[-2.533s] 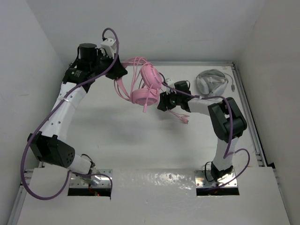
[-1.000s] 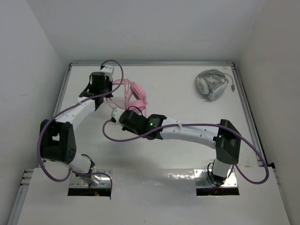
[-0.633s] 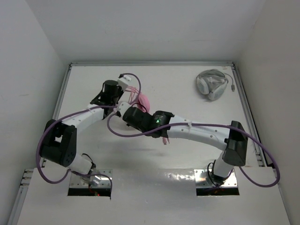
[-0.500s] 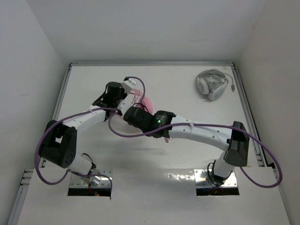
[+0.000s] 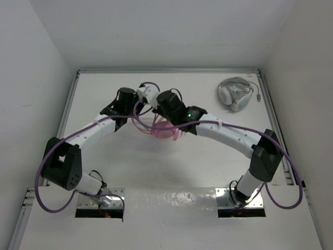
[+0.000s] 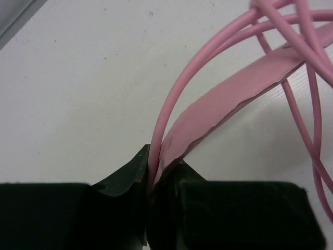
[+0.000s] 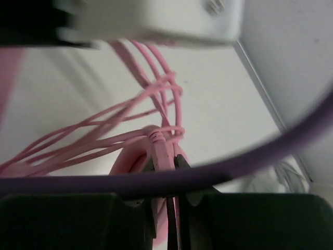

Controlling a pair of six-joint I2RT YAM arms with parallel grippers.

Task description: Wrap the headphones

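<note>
The pink headphones (image 5: 165, 130) hang between the two arms near the table's middle, partly hidden by them. My left gripper (image 6: 156, 174) is shut on the thin pink headband (image 6: 229, 99), pinching the band and its wire hoop at the jaw tips. My right gripper (image 7: 165, 164) is shut on the pink cable's plug (image 7: 159, 151). Several loops of the pink cable (image 7: 114, 127) run across the right wrist view, around the headphones. In the top view the left gripper (image 5: 136, 112) and right gripper (image 5: 161, 115) sit close together above the headphones.
Grey-white headphones (image 5: 235, 92) with a grey cable lie at the table's back right. The right arm's purple cable (image 7: 218, 166) crosses in front of the right wrist camera. The white walls stand close on the left, back and right.
The right arm has risen, its gripper now shut on the cable plug. The left gripper has come down, still holding the headband.
</note>
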